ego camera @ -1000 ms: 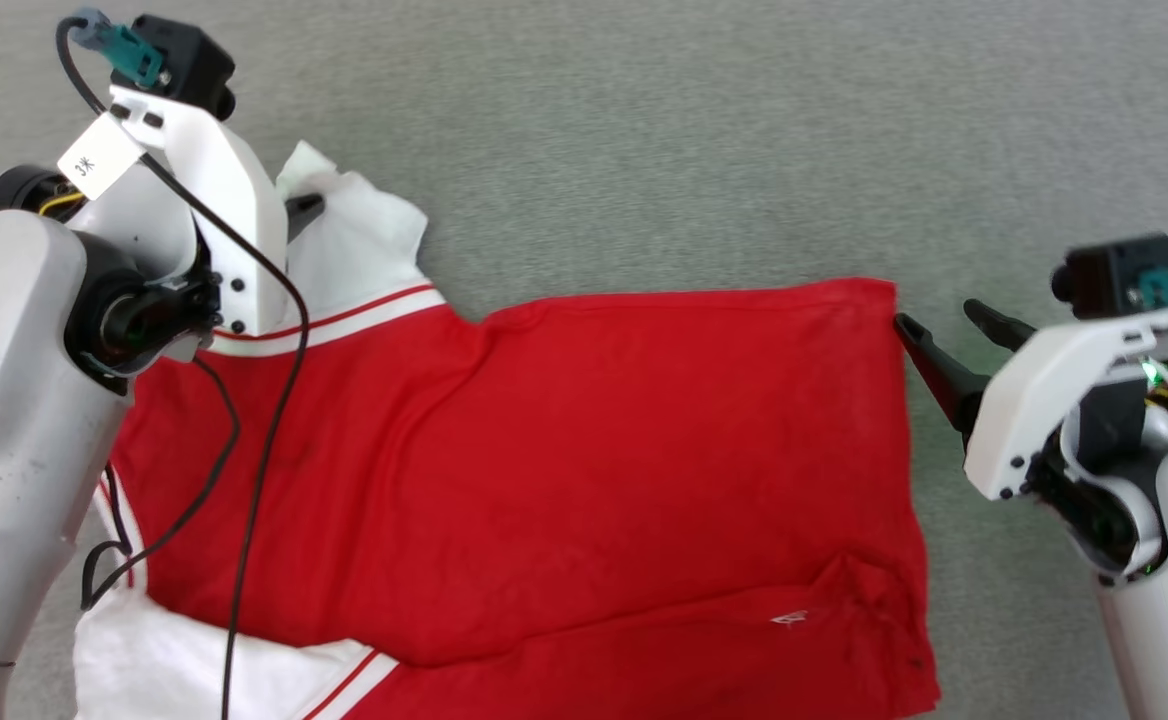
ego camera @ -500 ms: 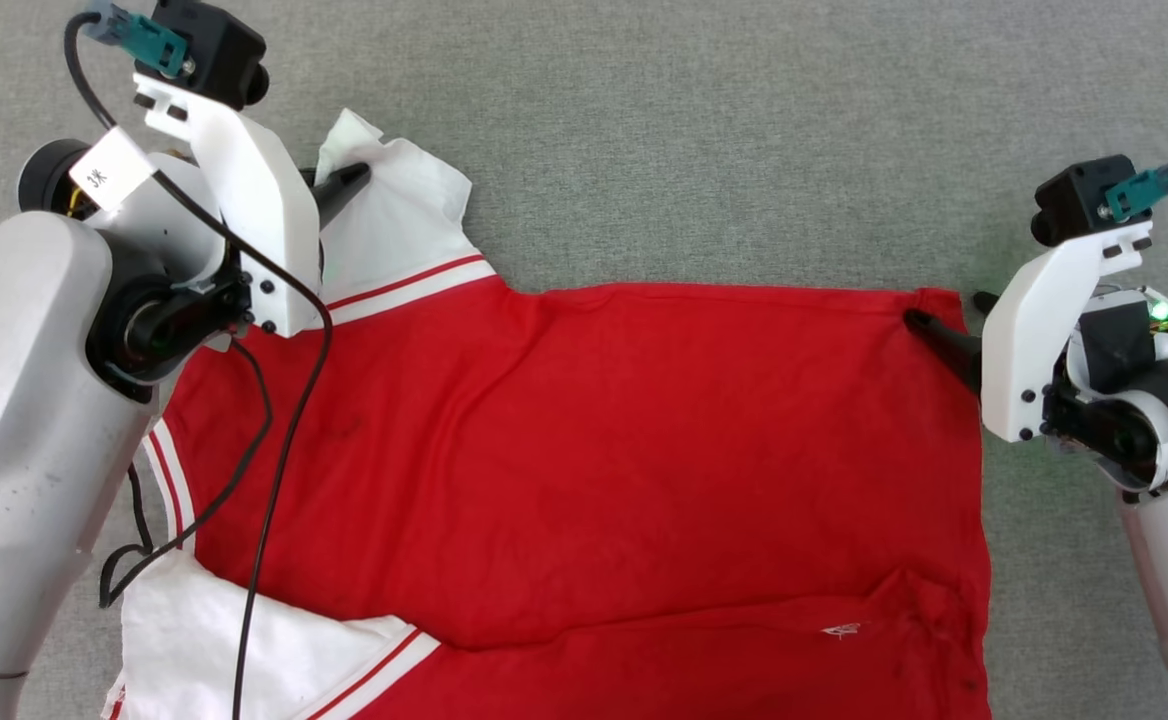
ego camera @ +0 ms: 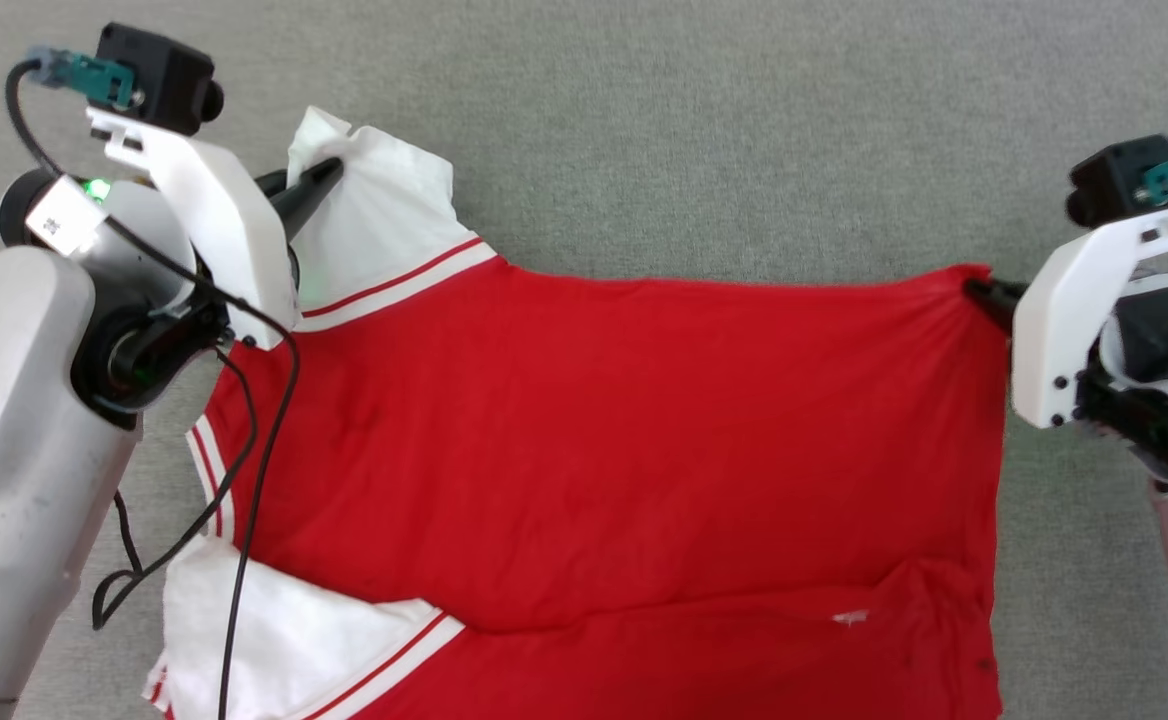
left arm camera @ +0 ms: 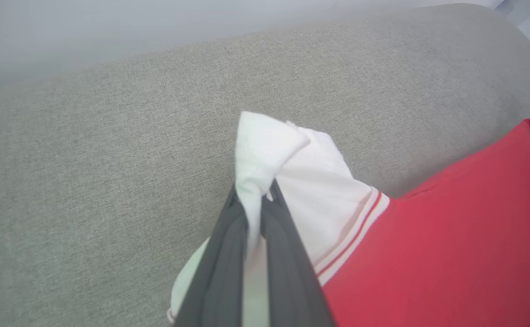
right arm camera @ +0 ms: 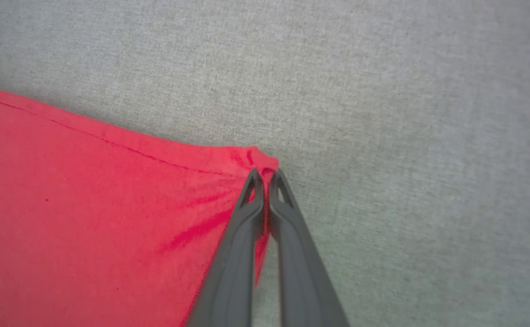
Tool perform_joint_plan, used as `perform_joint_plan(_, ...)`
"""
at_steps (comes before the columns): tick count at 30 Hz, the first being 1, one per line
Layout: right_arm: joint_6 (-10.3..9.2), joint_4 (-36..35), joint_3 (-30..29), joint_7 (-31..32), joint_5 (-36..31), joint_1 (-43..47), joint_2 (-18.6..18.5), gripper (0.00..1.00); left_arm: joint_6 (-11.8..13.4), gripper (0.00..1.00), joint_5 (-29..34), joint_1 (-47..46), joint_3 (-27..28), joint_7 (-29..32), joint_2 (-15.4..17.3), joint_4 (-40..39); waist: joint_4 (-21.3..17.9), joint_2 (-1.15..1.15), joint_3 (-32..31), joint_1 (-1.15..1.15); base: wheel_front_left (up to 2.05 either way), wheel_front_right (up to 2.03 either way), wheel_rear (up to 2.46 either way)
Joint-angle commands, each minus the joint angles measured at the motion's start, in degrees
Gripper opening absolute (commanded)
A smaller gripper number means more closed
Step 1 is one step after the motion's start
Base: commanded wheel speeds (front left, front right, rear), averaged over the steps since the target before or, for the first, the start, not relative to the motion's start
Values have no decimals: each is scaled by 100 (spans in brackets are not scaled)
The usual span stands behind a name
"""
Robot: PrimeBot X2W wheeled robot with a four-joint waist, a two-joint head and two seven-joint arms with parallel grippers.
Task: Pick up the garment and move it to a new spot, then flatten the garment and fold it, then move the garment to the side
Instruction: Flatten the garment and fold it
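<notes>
Nearest me, the shirt (ego camera: pixel 594 450) lies spread on the grey surface (ego camera: pixel 744 120). Its near part is creased over, with a small white tag (ego camera: pixel 849 618) showing on the red. The near sleeve (ego camera: pixel 244 630), white with red-striped trim, lies at my near left. Past that, the red body stretches across between my two arms. At the far left, my left gripper (ego camera: pixel 329 172) is clamped on the far sleeve (ego camera: pixel 384 215), white cloth bunched up between the fingers (left arm camera: pixel 228 254). At the far right, my right gripper (right arm camera: pixel 265 175) is pinched together on the red hem corner, and the fabric puckers toward it. Beyond both is more grey surface.
</notes>
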Motion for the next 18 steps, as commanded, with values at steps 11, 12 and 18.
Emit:
perform_joint_plan(11,-3,-563,-689,-408,-219,930,75,0,327,0,-132,1317,279,-703,305,-542,205,0,-789,0,0,0,0)
perform_joint_plan(12,-3,-607,-724,-457,-205,1061,95,0,412,0,-114,1500,293,-750,364,-608,212,0,-846,0,0,0,0)
perform_joint_plan(18,-4,-822,-787,-641,-158,1741,218,0,827,0,-101,2437,380,-1021,544,-1036,229,0,-1112,0,0,0,0)
